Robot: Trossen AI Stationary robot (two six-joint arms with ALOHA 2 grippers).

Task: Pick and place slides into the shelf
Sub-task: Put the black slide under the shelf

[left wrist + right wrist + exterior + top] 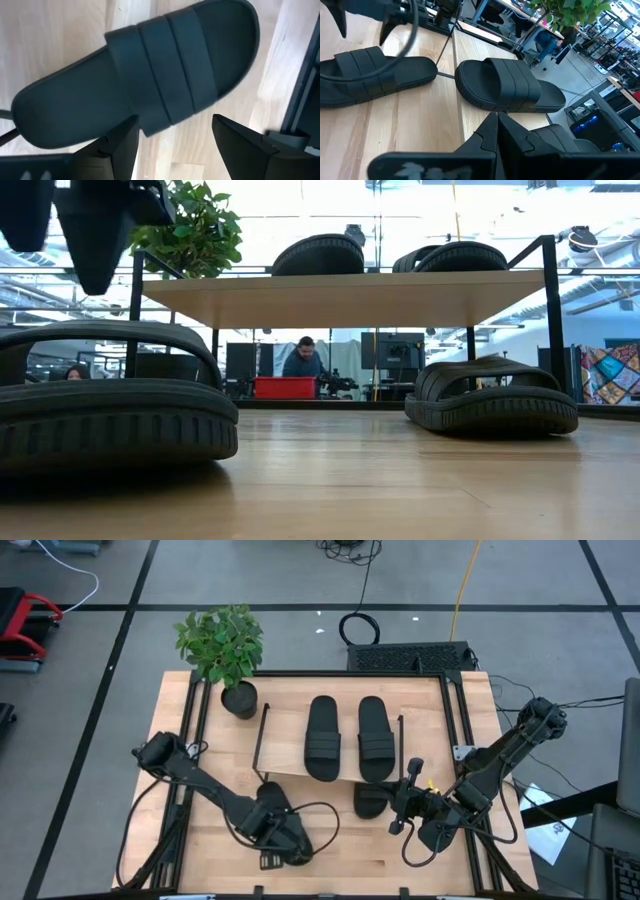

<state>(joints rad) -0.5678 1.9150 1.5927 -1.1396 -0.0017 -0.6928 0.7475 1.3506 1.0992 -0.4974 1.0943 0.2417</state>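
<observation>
Left hand [170, 137], fingers apart, hovers over slide [140, 75] on table [340, 850], 7 o'clock of shelf [290, 755]. Looks light, rubbery, flexible; grip across ribbed strap. Right hand [497, 122] closed, empty.

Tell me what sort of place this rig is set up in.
Probably an open robotics lab or workshop: the wooden table stands on a taped grey floor with loose cables, and the low view shows a person at a monitor among benches behind.
</observation>
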